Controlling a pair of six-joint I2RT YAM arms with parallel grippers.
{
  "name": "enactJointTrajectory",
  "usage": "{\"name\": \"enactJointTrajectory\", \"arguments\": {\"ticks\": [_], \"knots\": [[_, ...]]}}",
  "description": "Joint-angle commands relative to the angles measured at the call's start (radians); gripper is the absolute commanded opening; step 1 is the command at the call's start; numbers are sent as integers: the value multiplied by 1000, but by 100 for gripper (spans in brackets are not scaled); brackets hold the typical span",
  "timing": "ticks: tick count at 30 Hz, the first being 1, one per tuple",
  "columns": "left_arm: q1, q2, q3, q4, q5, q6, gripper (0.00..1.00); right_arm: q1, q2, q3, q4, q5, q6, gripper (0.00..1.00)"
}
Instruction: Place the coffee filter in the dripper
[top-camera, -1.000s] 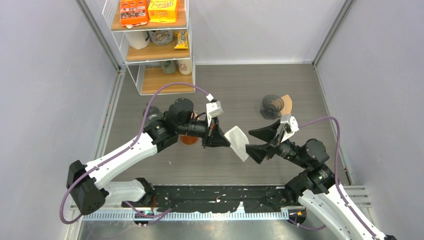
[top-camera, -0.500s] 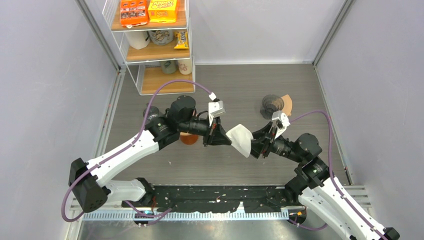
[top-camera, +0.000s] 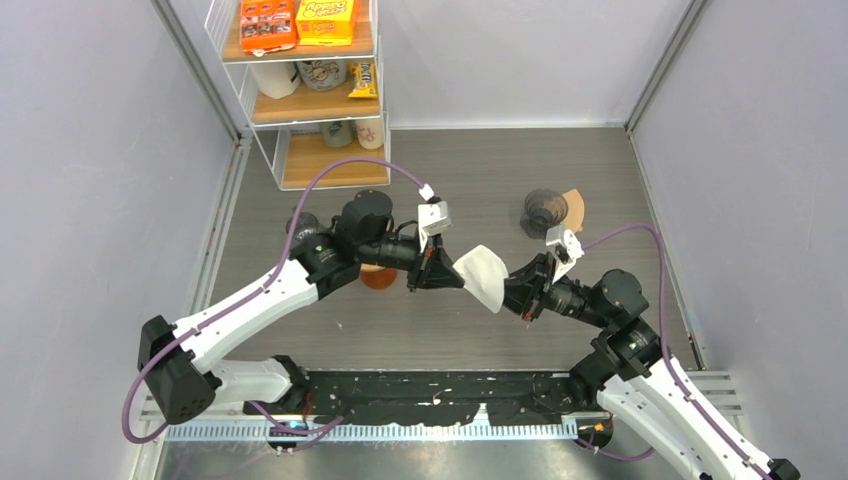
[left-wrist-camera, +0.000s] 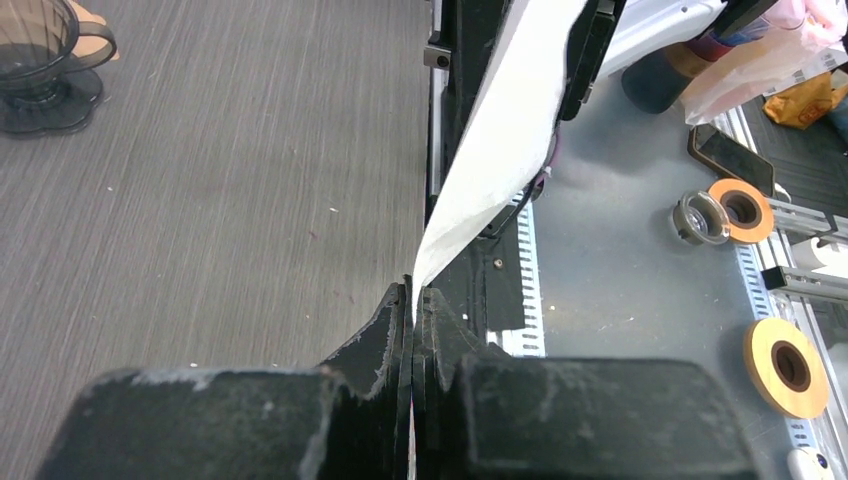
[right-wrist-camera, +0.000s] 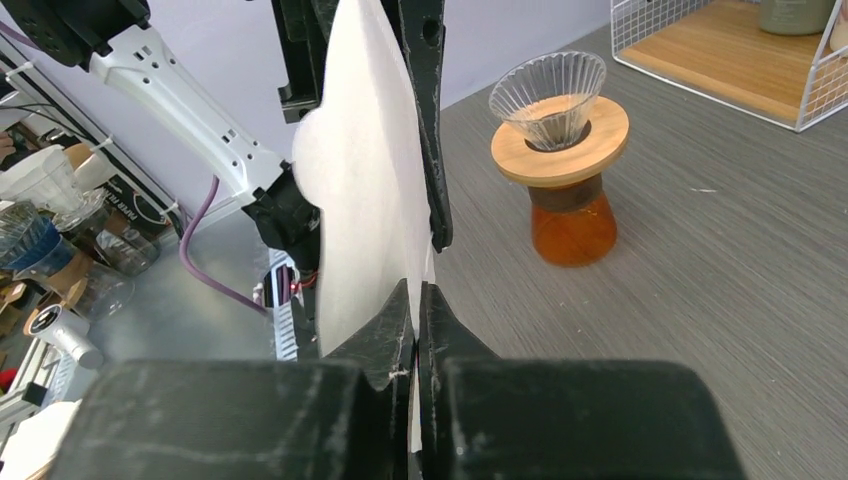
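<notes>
left pincer (top-camera: 461, 280) clamped on white paper coffee filter (top-camera: 484, 277) | right pincer (top-camera: 504, 293) clamped on its opposite edge | aloft over grey desk (top-camera: 480, 170)

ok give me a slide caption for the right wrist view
right pincer shut on the coffee filter, with the empty glass dripper on its amber stand on the table beyond

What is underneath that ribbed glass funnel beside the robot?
The glass funnel sits in a round wooden collar, and under that stands an amber glass base on the grey table. The collar hides the funnel's tip, so how far it reaches down cannot be seen.
</notes>
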Motion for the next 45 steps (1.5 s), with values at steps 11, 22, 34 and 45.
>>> {"name": "enactJointTrajectory", "arguments": {"ticks": [11,22,34,45], "knots": [[11,-49,43,-32,-284,-75,99,2,22,155,-200,274,-41,5],[10,11,179,-88,-677,-338,100,16,193,216,-360,655,-66,5],[-37,180,260,56,-694,-521,99,182,327,213,-282,934,-89,5],[-79,274,287,78,-753,-562,100,220,360,221,-280,977,-100,5]]}}
